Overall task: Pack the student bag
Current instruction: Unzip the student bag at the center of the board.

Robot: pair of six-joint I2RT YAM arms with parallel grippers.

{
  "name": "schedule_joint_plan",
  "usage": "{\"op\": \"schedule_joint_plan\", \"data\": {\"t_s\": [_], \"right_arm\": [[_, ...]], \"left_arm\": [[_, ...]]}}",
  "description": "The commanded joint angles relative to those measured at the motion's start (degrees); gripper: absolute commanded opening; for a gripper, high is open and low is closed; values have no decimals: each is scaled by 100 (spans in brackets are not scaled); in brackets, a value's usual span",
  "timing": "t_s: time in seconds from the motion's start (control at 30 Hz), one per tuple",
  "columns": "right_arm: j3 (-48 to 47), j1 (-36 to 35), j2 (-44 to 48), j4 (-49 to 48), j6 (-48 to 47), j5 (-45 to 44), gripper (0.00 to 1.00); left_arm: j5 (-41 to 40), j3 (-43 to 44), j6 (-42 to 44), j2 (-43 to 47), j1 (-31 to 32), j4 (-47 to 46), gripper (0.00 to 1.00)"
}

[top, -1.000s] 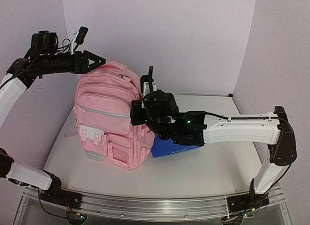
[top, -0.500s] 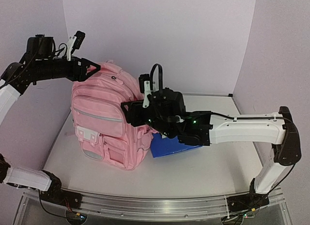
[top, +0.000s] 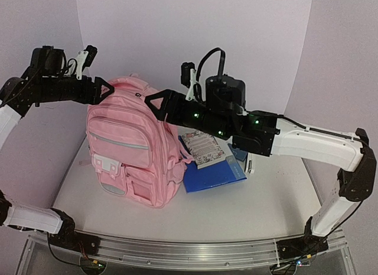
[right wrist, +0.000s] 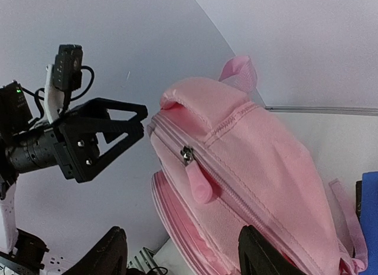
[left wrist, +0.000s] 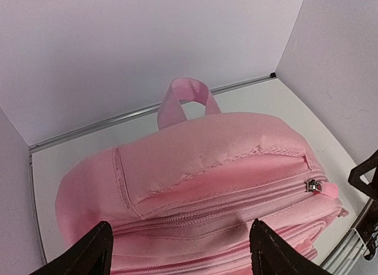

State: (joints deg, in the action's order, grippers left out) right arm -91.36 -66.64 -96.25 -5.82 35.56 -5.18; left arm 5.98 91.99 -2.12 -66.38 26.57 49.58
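Pink fabric student bag (top: 133, 145): grey trim, white buckle patch, zipped front pkts. Top zip shut (contents unseen). Stands upright on table (top: 260, 210), left of centre; long axis vertical, handle up, front toward near edge. Either side of bag top: left jaws spread, right jaws spread, both empty.

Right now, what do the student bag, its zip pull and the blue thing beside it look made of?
Student bag: matte woven fabric, likely nylon or polyester; weave and stitched seams show. Zip slider: shiny, likely metal. Zip pull: smooth pink tab, perhaps rubber or plastic. Blue thing: flat, smooth, plastic or card.
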Motion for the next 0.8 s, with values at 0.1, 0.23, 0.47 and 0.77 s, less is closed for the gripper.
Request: {"op": "schedule_joint_plan", "data": {"t_s": [0.1, 0.23, 0.47, 0.77], "right_arm": [[-532, 147, -194, 32, 745, 879, 59], [-642, 163, -348, 51, 902, 903, 57], [-692, 207, -544, 121, 1087, 668, 54], [-864, 322, -770, 133, 1093, 525, 54]], "left_arm": [[-2, -273, -280, 148, -11, -304, 76], [12, -307, -267, 189, -11, -333, 72], [222, -327, -159, 156, -12, -379, 66], [554, -549, 162, 233, -10, -514, 56]]}}
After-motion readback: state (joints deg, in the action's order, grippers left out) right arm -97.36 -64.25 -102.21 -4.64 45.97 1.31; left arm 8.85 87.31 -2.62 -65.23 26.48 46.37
